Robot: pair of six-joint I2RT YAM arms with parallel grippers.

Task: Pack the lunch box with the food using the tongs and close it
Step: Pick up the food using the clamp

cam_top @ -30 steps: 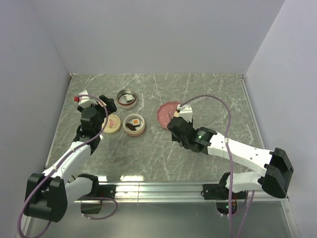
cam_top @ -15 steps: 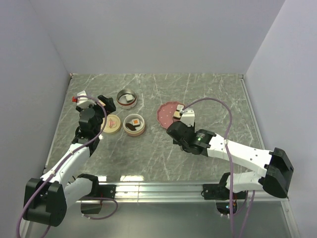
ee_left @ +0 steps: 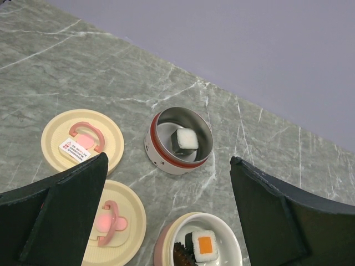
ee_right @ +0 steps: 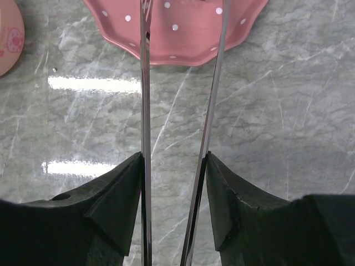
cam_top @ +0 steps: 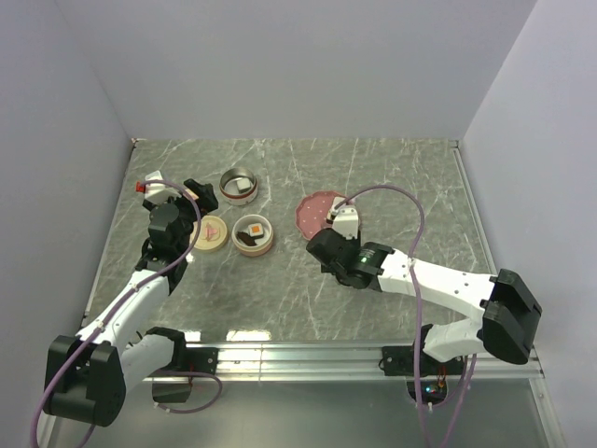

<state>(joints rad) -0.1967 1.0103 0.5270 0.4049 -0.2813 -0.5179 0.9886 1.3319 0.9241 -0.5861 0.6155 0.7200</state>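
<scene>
**Veined stone counter in a pale, bare-walled bay; tongs held over the pink plate**

Plain pale lavender walls [cam_top: 280,65] close in the back and both sides. Between them lies the counter [cam_top: 392,177], grey-green polished stone with white veins; the right wrist view shows bright patches of light reflected on it. A metal rail [cam_top: 308,353] runs along its near edge.

The pink plate [cam_top: 312,213], scalloped and dotted white, sits right of centre. Left of it stand a white bowl [cam_top: 253,233] and, farther back, a steel bowl [cam_top: 239,182] with a red band. Two cream lids [ee_left: 83,141] lie just left of the bowls.

The right hand [ee_right: 173,166] is clamped on the tongs [ee_right: 145,111], a finger pressing each arm from outside; the two thin arms stay apart and reach over the plate's near rim. The left hand [cam_top: 177,189] hangs above the lids with its fingers spread wide, gripping nothing.

A white-and-dark piece [ee_left: 184,140] lies in the steel bowl. An orange-topped piece [ee_left: 204,244] and a dark brown piece [ee_left: 180,256] share the white bowl.
</scene>
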